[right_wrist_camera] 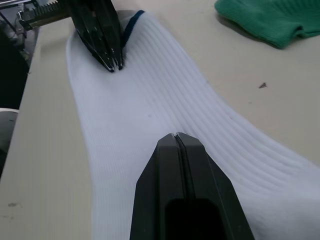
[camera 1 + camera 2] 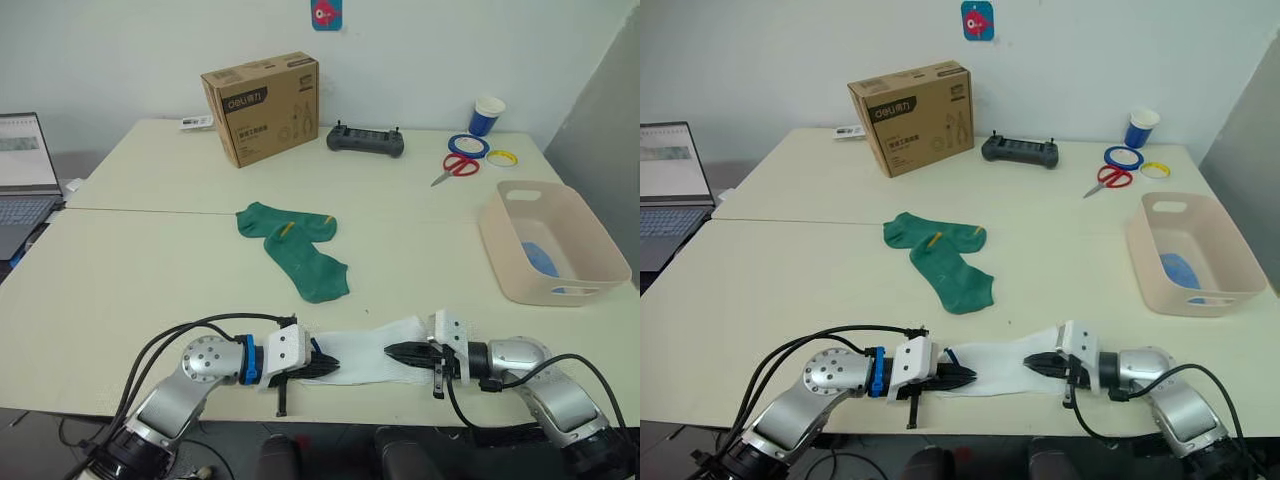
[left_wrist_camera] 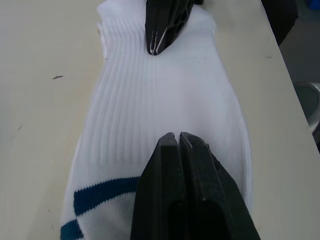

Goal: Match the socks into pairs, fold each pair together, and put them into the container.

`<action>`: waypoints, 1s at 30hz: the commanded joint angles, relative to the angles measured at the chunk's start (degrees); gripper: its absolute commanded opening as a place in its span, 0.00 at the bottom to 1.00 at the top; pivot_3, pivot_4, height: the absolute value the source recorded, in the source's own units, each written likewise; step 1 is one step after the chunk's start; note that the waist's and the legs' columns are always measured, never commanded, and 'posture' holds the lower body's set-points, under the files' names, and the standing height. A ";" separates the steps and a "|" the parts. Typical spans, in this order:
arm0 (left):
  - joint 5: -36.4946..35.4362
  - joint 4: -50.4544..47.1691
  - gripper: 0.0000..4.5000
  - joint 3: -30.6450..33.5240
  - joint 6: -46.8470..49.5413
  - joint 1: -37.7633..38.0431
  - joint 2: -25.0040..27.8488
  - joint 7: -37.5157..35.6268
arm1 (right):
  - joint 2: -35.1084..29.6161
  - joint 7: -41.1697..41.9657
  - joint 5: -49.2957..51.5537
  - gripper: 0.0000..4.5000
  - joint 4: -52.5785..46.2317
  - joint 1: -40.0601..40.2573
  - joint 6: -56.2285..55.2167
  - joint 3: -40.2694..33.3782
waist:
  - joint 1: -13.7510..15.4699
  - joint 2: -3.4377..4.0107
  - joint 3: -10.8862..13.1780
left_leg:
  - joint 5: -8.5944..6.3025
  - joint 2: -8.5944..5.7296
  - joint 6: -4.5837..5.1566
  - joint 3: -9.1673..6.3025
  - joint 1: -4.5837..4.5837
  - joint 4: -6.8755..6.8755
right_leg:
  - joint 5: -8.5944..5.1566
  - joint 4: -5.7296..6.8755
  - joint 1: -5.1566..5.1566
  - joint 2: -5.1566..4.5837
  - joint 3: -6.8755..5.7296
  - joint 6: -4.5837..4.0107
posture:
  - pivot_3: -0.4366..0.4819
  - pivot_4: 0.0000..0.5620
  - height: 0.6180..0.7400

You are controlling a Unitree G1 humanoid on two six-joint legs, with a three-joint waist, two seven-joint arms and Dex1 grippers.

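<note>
A white sock (image 2: 360,352) with blue cuff stripes (image 3: 100,192) lies flat along the table's front edge. My left gripper (image 2: 330,368) is shut, its tips resting on the striped end. My right gripper (image 2: 390,352) is shut too, lying on the opposite end and pointing at the left one. No fabric shows pinched between either pair of fingers. Two dark green socks (image 2: 300,245) lie overlapped mid-table, beyond the white one. The pink-beige container (image 2: 505,255) stands at the right with a light blue sock (image 2: 541,258) inside.
A cardboard box (image 2: 262,108) and a black controller (image 2: 366,140) sit at the back. Red scissors (image 2: 458,166), tape rolls (image 2: 468,146) and a blue cup (image 2: 487,114) are back right. A laptop (image 2: 22,170) lies far left.
</note>
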 commanded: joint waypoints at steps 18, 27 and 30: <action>-4.50 -5.10 0.02 5.25 8.93 2.49 1.88 -0.06 | -1.13 -1.21 7.79 0.00 -7.23 4.77 8.86 -11.05 | -0.23 -0.01 -0.13 | -0.01 0.00 -0.01 0.11 0.91 -0.35 | -0.22 -0.11 0.81 -0.08 0.09 -0.32 | 0.48 0.27 1.00; -8.88 -12.46 0.02 6.05 17.09 -3.85 -1.48 2.37 | 2.80 -4.92 3.45 0.00 -12.70 -2.05 11.98 -3.83 | -0.19 -0.18 0.08 | -0.01 -0.02 -0.01 0.05 0.85 -0.44 | -0.30 -0.13 0.76 -0.07 0.02 -0.33 | 0.48 0.27 1.00; -7.16 -10.74 0.02 4.95 17.40 -5.06 -3.47 4.05 | 4.05 -6.05 0.64 0.00 -10.42 -3.28 11.11 -1.83 | -0.18 -0.19 0.09 | -0.01 -0.02 -0.01 0.05 0.83 -0.45 | -0.30 -0.13 0.76 -0.06 0.01 -0.33 | 0.48 0.27 1.00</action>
